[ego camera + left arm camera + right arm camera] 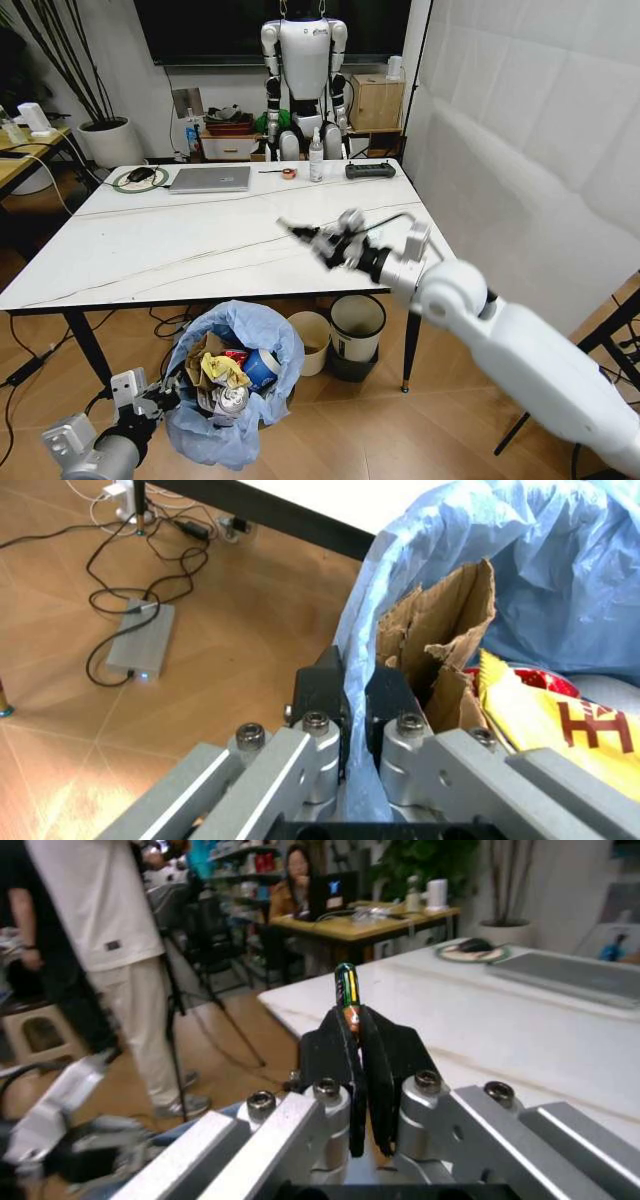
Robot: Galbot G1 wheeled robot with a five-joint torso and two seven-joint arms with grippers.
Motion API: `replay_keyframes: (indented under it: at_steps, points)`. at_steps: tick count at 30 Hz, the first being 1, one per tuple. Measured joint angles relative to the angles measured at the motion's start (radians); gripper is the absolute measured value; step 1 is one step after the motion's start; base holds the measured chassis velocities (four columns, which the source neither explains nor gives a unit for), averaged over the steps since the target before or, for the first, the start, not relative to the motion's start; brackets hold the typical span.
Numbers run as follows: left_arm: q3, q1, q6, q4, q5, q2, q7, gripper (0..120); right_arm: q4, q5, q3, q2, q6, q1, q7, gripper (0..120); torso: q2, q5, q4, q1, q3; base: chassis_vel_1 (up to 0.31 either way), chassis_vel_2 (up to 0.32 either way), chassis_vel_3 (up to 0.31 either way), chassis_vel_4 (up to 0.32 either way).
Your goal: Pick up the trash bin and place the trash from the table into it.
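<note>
Below the table's [150, 250] near edge, you see the bin [235, 385] held by the left gripper [165, 400]; the right gripper [300, 235] hangs above and right of it. At the left wrist, jaws pinch the bag rim. At the right wrist, closed jaws hold a thin scrap [346, 986]

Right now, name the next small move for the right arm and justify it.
Probably carry the right gripper, shut on a thin dark scrap, off the table edge to above the trash bin. The left gripper holds the bin by its rim below that edge, and the scrap hangs over the tabletop.
</note>
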Motion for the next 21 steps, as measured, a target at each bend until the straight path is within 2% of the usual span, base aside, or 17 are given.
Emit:
replay_keyframes:
  at_steps: [10,21]
  points:
    - [-0.007,0.010,0.000,-0.009,0.006,-0.011,0.001,0,0.043,-0.057,-0.172,0.022,0.020,-0.031,0.014,4,0.000,-0.0001,0.0001,0.000,0.000,0.000,0.000,0.000,0.000]
    - [-0.010,0.011,0.000,-0.015,0.004,-0.010,0.001,0,0.011,-0.118,-0.194,0.029,0.038,-0.070,0.014,6,0.000,0.0000,0.0001,0.000,0.000,0.000,0.000,0.000,0.000]
